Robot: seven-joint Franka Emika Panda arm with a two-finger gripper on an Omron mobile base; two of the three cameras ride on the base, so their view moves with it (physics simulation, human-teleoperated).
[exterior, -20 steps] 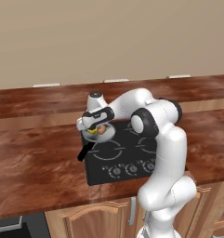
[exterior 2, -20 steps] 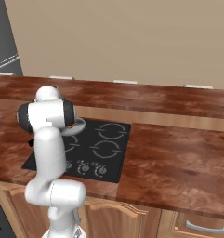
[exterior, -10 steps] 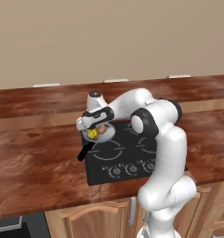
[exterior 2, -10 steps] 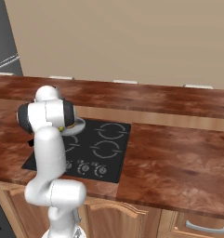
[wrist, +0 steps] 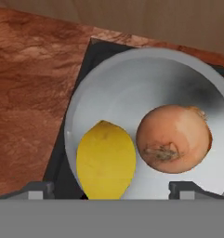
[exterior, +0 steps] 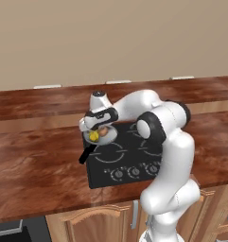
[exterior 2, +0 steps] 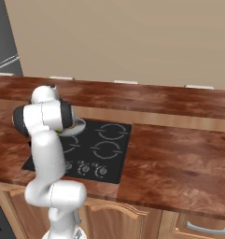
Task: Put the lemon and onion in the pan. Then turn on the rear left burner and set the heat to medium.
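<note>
The grey pan (wrist: 132,83) sits on the rear left burner of the black cooktop (exterior: 129,156), its black handle (exterior: 87,153) pointing toward the front left. Inside it lie the yellow lemon (wrist: 105,158) and, touching it on the right, the orange-brown onion (wrist: 173,138). From the left base both show as small spots, lemon (exterior: 93,136) and onion (exterior: 103,133). My gripper (wrist: 112,188) hovers just above the pan (exterior: 110,137), open, its fingertips (wrist: 39,189) spread wide and holding nothing. From the right base my arm hides most of the pan (exterior 2: 79,127).
A row of knobs (exterior: 134,171) runs along the cooktop's front edge, also seen from the right (exterior 2: 90,167). Brown wooden counter (exterior: 35,160) surrounds the cooktop (exterior 2: 104,149), with a wall behind. My own elbow (exterior: 153,127) hangs over the cooktop's middle.
The hand has shifted only very slightly above the pan. Lemon and onion lie still.
</note>
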